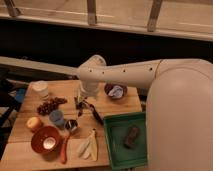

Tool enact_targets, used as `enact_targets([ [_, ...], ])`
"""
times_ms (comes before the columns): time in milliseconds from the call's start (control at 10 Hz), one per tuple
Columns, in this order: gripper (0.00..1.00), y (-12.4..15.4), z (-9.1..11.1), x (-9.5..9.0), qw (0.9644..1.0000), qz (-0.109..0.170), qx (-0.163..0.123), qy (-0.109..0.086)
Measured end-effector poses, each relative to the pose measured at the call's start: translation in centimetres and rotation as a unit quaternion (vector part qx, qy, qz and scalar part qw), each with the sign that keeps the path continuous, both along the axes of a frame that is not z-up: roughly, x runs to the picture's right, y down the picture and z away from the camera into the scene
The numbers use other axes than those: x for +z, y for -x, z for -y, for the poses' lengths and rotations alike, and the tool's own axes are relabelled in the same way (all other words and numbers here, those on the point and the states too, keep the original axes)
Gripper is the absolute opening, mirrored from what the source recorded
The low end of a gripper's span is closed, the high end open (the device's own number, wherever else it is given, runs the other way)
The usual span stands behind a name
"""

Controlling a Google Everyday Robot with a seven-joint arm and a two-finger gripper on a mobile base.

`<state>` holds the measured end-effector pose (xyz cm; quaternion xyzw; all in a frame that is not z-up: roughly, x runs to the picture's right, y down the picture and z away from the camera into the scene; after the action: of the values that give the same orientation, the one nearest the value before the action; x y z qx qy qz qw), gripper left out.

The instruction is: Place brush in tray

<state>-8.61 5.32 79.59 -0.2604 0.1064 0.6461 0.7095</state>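
Brush [95,114] lies slanted between the gripper [79,104] and the tray [116,150].

Hand [80,103]: low over the middle of the tabletop.
Tabletop [17,147]: pale wood, spreading under and around the hand.
Dark band [50,45]: wide and black, behind the hand.
Rail [30,64]: pale, slanting just beyond the tabletop.
Posts [91,12]: three light uprights, high behind the hand, on a light ledge [125,30].
Light: dim, warm.

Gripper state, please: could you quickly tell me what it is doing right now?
Gripper: above the table, by the upper end of the brush, left of the tray; open, closed or holding cannot be told.
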Motion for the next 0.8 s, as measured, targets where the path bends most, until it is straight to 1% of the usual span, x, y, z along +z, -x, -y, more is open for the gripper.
enact_targets([
  [200, 0.65, -0.1, -1.0, 2.3, 0.9999, 0.011, 0.001, 0.008],
  [400, 0.65, 0.4, -0.9, 3.6, 0.9994, 0.022, 0.011, 0.026],
  [500, 0.65, 0.7, -1.0, 3.7, 0.9992, 0.025, 0.012, 0.029],
  [800, 0.65, 0.4, -0.9, 3.8, 0.9992, 0.023, 0.013, 0.029],
])
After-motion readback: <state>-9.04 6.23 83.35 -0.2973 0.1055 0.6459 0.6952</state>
